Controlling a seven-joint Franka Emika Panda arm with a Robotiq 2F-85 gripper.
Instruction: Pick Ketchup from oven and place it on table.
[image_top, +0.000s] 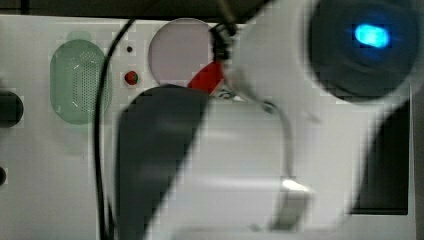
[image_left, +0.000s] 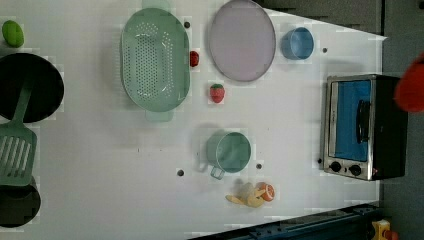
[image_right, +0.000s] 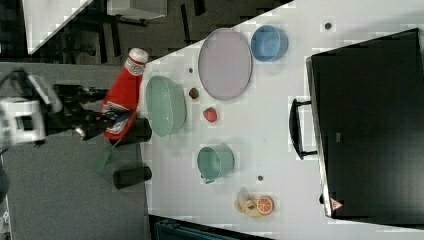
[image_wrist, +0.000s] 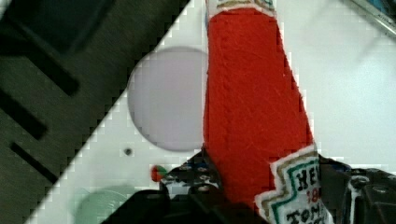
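Between my claw (image_wrist: 261, 196) jaws sits the Ketchup (image_wrist: 254, 107), gripped low on its body at the white label, with the red neck reaching away from me. Seen from the right view, I hold the bottle (image_right: 121, 95) high above the worktop, white cap pointing toward the right view's top. The oven (image_right: 370, 125) lies well apart, at the right view's right, its door shut, so the bottle is already clear of it and not yet set down.

As I judge it, this bottle is light and somewhat springy: stuffed cloth walls that give under pressure, a fuzzy skin that could slide if I ease off too much. The label band is the broad, flatter part, a sound place to hold; the tapering neck would let it swivel. Held this low, the long neck may swing the bottle if I move sharply.

For setting down, I would want bare worktop, such as the open stretch near the green cup (image_left: 229, 151), away from the pale plate (image_left: 242, 40) and the strawberry (image_left: 216, 93). The base is narrow, so it could topple if released tilted.
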